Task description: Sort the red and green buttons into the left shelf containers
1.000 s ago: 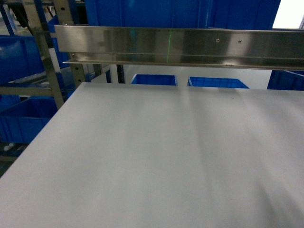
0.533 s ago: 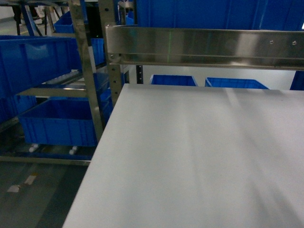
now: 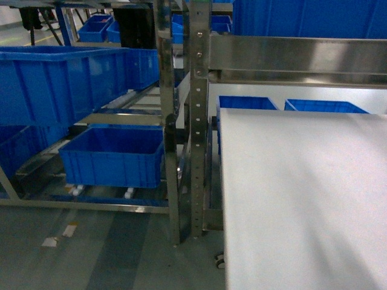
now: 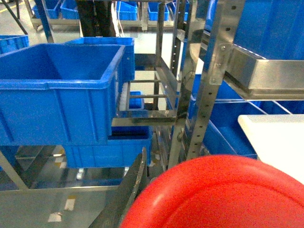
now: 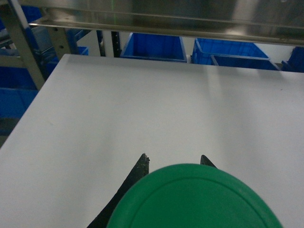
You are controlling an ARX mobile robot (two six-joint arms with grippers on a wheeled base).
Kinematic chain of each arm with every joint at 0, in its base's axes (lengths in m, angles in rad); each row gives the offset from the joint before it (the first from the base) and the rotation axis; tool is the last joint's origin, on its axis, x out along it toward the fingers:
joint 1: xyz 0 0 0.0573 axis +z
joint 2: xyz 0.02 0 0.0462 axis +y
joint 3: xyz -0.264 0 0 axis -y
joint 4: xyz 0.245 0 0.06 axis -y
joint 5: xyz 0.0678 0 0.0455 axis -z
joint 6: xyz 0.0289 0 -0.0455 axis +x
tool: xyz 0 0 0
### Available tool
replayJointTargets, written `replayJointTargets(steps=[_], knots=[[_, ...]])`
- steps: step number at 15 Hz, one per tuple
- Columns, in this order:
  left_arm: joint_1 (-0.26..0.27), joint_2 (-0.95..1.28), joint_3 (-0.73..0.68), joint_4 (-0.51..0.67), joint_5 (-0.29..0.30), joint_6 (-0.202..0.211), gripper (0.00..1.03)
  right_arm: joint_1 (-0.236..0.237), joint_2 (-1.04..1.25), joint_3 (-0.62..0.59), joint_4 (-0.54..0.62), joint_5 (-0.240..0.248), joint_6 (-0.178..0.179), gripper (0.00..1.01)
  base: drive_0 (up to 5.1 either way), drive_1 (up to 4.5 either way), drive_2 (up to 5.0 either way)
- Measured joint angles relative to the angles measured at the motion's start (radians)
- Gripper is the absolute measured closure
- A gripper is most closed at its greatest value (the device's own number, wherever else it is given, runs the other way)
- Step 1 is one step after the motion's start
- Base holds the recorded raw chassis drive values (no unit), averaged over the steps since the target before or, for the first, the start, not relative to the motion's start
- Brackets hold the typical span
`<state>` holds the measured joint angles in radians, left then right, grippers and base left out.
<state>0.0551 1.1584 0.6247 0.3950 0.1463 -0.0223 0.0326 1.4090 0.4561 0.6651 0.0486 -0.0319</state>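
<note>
The red button's [image 4: 223, 194] wide red cap fills the bottom of the left wrist view, with my left gripper [image 4: 190, 164] shut on it; only one dark finger [image 4: 135, 183] shows beside the cap. The green button's [image 5: 194, 199] cap sits between the fingertips of my right gripper [image 5: 174, 159], which is shut on it above the white table [image 5: 142, 104]. The left shelf containers are two deep blue bins, an upper one [image 3: 54, 81] [image 4: 57, 95] and a lower one [image 3: 115, 157] [image 4: 107, 152]. Neither gripper shows in the head view.
Perforated steel uprights [image 3: 199, 121] [image 4: 211, 80] stand between the left shelf and the white table [image 3: 302, 199]. A steel beam [image 3: 302, 57] crosses above the table. More blue bins [image 3: 245, 103] sit behind the table. Grey floor [image 3: 91, 248] lies below the shelf.
The head view has swung left: the table slid to the right of the frame and the left shelf with its blue bins came fully into view.
</note>
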Motion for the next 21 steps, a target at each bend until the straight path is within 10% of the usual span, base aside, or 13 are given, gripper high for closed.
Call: replayJointTargets(steps=[21], knots=[[0.0,0.0,0.0,0.002,0.002,0.0,0.76,0.0,-0.003,0.0,0.003,0.0,-0.003,0.75,-4.9,2.8,2.0]])
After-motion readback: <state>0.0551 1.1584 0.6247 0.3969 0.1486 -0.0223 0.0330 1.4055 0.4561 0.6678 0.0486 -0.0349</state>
